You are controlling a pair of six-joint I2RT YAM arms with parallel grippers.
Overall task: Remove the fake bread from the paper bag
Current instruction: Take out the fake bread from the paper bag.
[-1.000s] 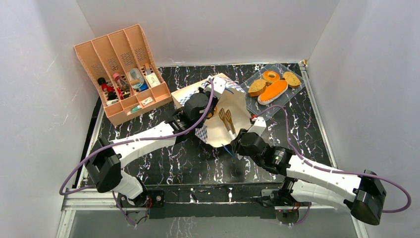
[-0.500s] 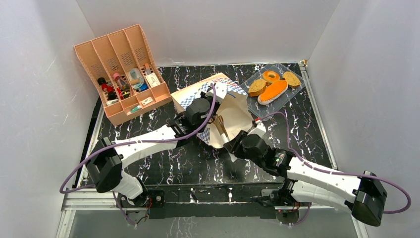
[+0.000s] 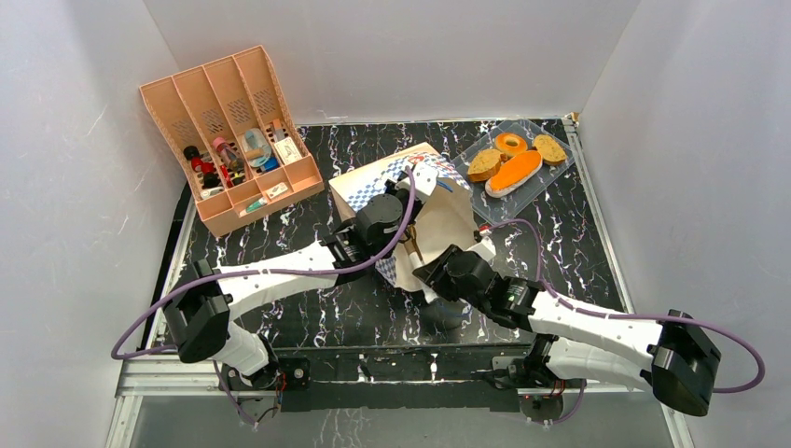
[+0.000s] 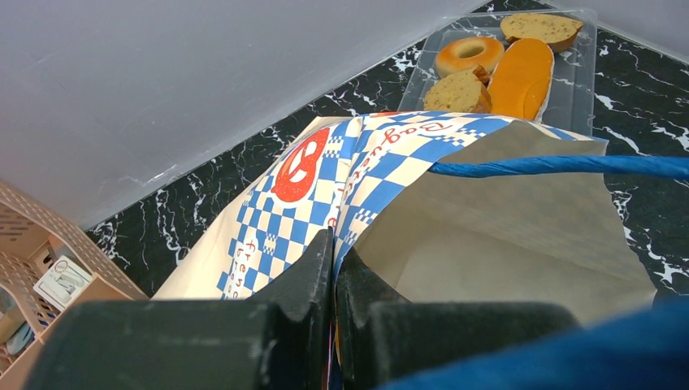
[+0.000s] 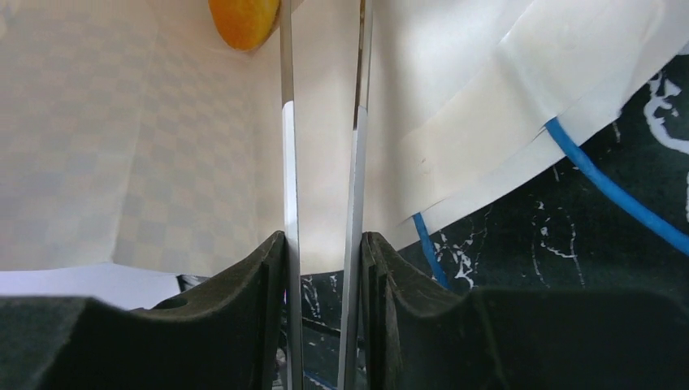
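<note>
The paper bag [image 3: 438, 210] lies on its side mid-table, its cream mouth facing the arms. My left gripper [image 3: 403, 201] is shut on the bag's checkered upper rim [image 4: 325, 179], one finger inside and one outside [image 4: 334, 260]. My right gripper [image 3: 434, 271] is partly open on the metal tongs [image 5: 288, 162], with both blades [image 5: 322, 244] between its fingers; the blades reach into the bag. One rounded golden-orange bread [image 5: 244, 18] lies deep inside the bag, beside the tong tips. The bagel [image 3: 510, 143], the long orange loaf [image 3: 515, 173] and two tan pieces [image 3: 484, 164] lie outside the bag.
Those breads lie in a clear plastic tray [image 3: 544, 175] at the back right, also in the left wrist view [image 4: 573, 89]. An orange slotted organiser [image 3: 228, 131] with small items stands at the back left. A blue cord handle [image 4: 552, 166] crosses the bag mouth. White walls enclose the table.
My right gripper has moved left with the tongs. My left gripper has shifted right with the rim, and the bag mouth has narrowed.
</note>
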